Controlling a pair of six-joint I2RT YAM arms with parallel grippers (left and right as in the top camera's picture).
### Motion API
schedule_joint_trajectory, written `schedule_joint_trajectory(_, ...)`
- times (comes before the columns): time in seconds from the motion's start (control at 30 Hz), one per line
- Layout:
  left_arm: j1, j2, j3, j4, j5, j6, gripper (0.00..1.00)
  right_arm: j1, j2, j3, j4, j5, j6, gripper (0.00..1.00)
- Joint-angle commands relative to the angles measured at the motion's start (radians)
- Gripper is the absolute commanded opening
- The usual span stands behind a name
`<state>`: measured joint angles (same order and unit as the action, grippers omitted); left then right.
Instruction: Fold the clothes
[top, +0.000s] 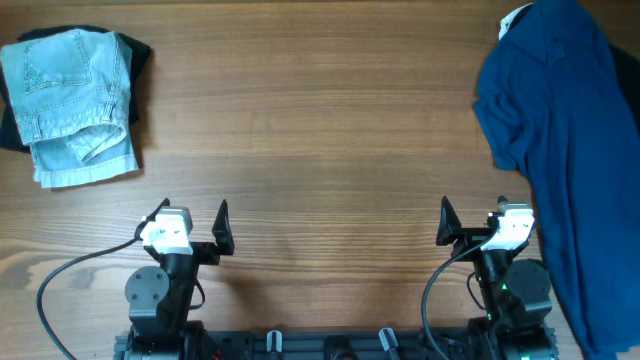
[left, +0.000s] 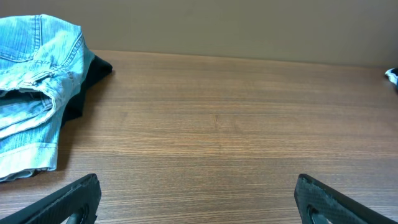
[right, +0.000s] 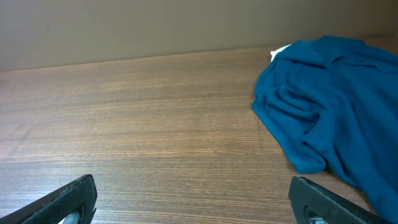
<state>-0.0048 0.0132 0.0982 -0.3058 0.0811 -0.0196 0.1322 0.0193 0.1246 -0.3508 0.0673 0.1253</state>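
The dark blue shirt (top: 575, 150) lies crumpled on the right side of the table (top: 320, 120). It reaches from the far edge down to the near edge and runs out of the picture on the right. A small white piece (top: 516, 16) shows at its far left corner, touching it and mostly hidden under it. In the far left corner of the table lies the pale blue denim piece (top: 70, 95), folded. It rests on a black piece (top: 140, 55), which shows past its right edge and a little past its left edge. The middle of the table between the two heaps is bare wood. The left gripper (top: 192, 212) is close to the near edge, well apart from the denim. Its jaws stand wide apart with nothing between them. The right gripper (top: 474, 210) is also close to the near edge, just beside the left edge of the shirt; I cannot tell whether it touches the cloth. Its jaws too are spread wide and hold nothing. A black cable (top: 60, 280) makes a loop beside the left arm
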Motion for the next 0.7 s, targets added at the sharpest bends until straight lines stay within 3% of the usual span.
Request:
schedule_joint_trajectory(0.0, -0.004, 0.001, -0.005, 0.003, 0.016, 0.012, 1.0, 0.004, -0.005, -0.001, 0.002, -0.016, -0.018, 1.0)
schedule_joint_trajectory(0.53, -0.004, 0.001, -0.005, 0.003, 0.016, 0.013, 1.0, 0.004, -0.005, -0.001, 0.008, -0.01, -0.022, 1.0)
schedule_joint_trajectory(0.67, -0.004, 0.001, -0.005, 0.003, 0.016, 0.013, 1.0, 0.004, -0.005, 0.0, 0.037, -0.017, 0.12, 0.99)
